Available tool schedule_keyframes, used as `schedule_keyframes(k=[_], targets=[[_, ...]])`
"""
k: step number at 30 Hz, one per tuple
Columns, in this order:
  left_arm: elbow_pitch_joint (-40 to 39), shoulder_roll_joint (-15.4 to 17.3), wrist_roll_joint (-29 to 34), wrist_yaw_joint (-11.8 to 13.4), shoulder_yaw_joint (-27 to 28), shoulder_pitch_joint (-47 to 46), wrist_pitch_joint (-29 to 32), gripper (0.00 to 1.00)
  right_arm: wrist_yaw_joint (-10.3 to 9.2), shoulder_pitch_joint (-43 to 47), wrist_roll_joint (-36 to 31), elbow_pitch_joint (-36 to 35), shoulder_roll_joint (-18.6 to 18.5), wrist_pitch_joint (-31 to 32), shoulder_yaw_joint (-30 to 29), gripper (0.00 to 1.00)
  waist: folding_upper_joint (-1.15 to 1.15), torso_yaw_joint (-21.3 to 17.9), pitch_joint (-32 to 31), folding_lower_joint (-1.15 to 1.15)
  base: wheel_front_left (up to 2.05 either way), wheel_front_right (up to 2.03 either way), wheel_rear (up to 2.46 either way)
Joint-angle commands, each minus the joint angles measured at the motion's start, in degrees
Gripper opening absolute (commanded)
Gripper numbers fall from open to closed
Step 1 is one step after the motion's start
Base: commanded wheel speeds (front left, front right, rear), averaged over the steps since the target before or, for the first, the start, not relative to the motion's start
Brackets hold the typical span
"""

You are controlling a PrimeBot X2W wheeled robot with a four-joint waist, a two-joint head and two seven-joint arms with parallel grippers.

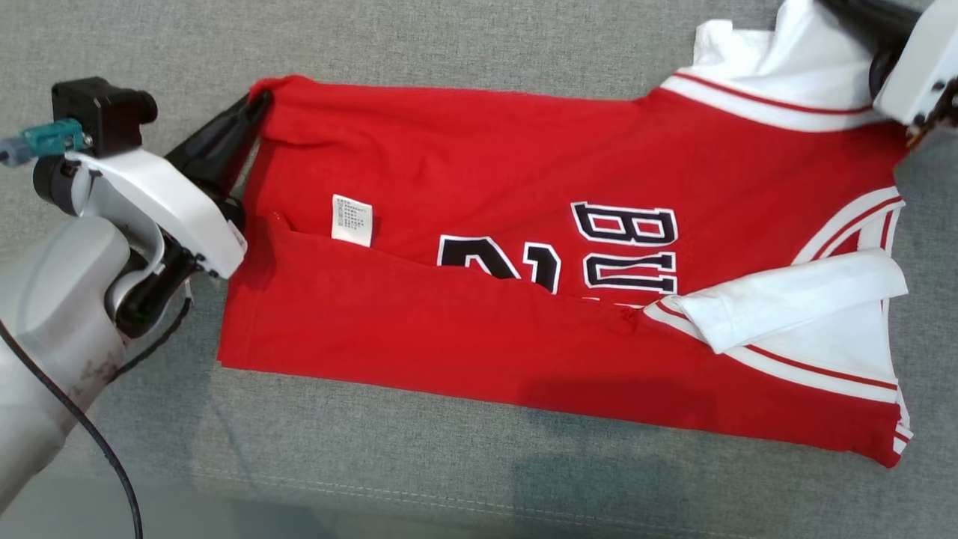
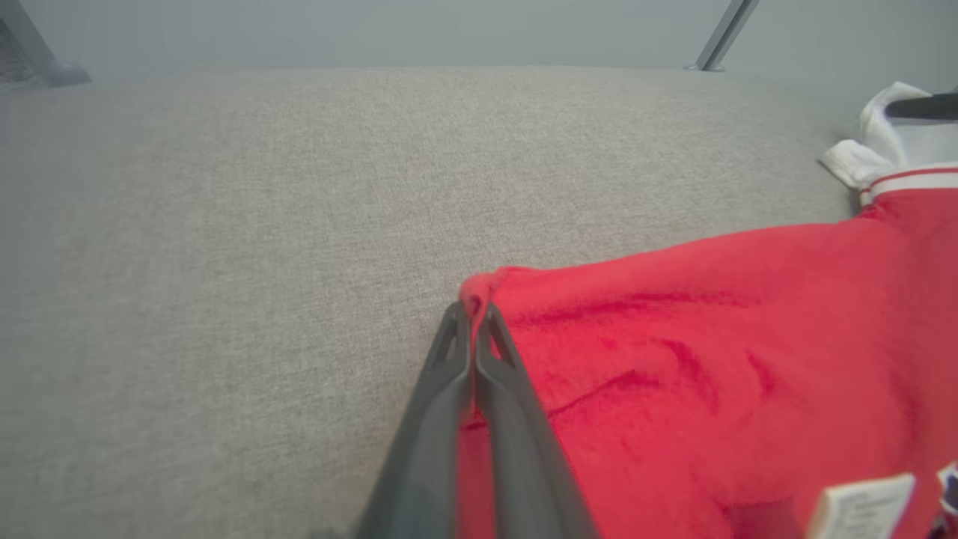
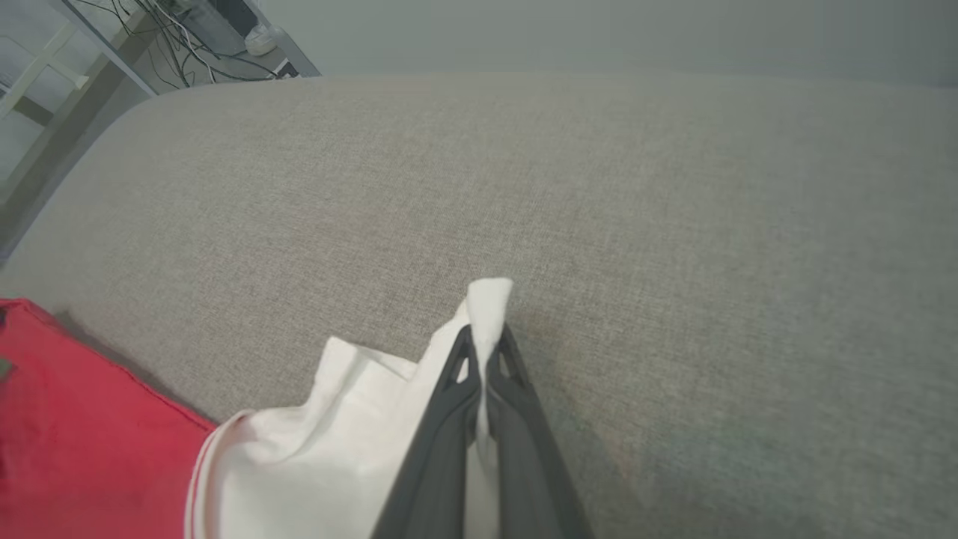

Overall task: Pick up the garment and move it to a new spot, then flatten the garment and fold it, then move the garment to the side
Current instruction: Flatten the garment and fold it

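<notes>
Red knit cloth is covering most of the middle of the grey woven fabric surface: the red and white short-sleeved garment is lying there across the head view, with its hem toward the robot's left and its white sleeves toward the right. The near long edge is lying folded over the body, so it is hiding the lower part of the dark block lettering, and a small white care label is showing just beside that fold. One white sleeve is lying folded inward on the front.

The left tool is pressed together on the far hem corner of the garment, with red cloth pinched between its fingers. The right tool is clamped in the same way on a tip of white cloth at the far shoulder end. I am judging that the two far corners are being held like this so the far long edge can be lifted evenly and brought toward the near one, making the second lengthwise fold.
</notes>
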Motion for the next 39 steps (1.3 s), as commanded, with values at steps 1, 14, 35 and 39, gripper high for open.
schedule_keyframes(k=[1,14,35,39], targets=[[0.0,2.6,-0.9,-0.4,1.8,-2.7,-0.3,0.0,-0.16,-0.4,0.4,0.0,-0.4,0.3,-0.8,0.0,0.0,0.1,0.1,0.0,0.0,0.0,0.0],[-4.7,5.8,-6.1,-0.4,-1.3,-2.5,-0.5,0.0,-0.16,1.7,6.1,-13.2,-4.9,1.5,-2.5,0.0,0.0,-1.4,-1.2,0.0,0.0,0.0,0.0],[-12.4,12.2,-9.6,-0.4,-0.7,7.4,-0.5,0.0,-0.16,17.9,4.8,-32.6,-15.4,-4.3,-0.2,0.0,0.0,-2.9,-7.0,0.0,0.0,0.0,0.0],[-12.4,11.8,-9.9,-0.4,-2.0,7.5,-0.5,0.0,-0.16,17.9,5.7,-32.1,-13.8,-3.5,0.0,0.0,0.0,-2.9,-7.4,0.0,0.0,0.0,0.0]])
